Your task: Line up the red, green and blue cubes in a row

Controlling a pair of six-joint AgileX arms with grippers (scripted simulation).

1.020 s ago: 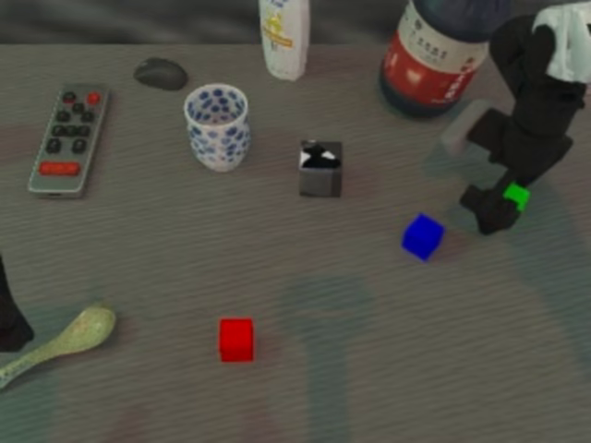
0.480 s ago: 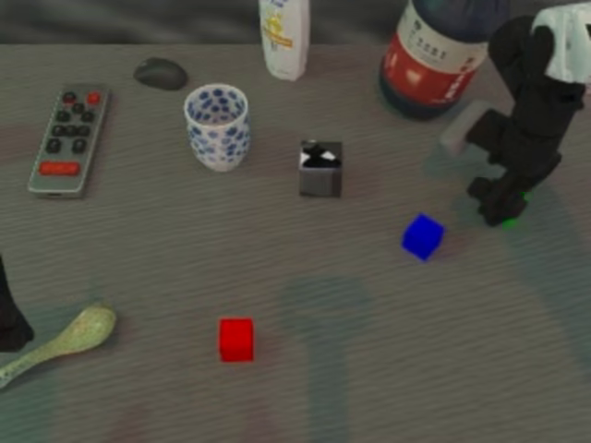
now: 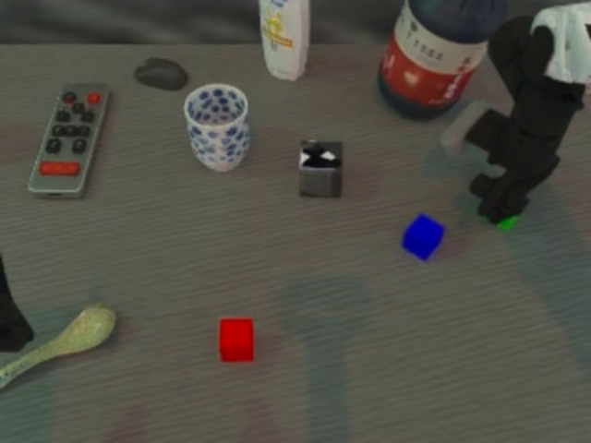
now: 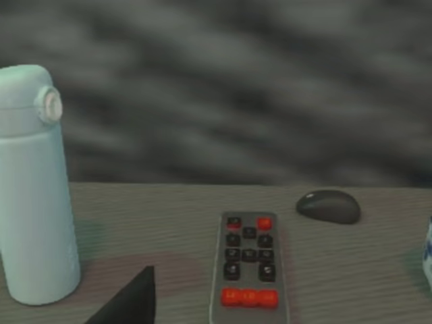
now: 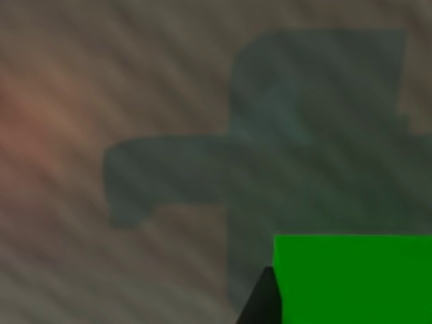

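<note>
The red cube lies near the front middle of the table. The blue cube sits right of centre. My right gripper is down on the table at the right, over the green cube, of which only a sliver shows below it in the top view. In the right wrist view the green cube fills a corner, with one dark fingertip pressed against its side. My left arm is parked at the left edge.
A remote, a mouse and a spotted cup stand at the back left. A grey, black and white block is in the middle. A white bottle and a red-labelled dark bottle line the back. A spoon lies front left.
My right gripper has shifted the green cube a little toward the front; it showed between its fingers a second ago and is now almost hidden. Red and blue cubes have not moved.
</note>
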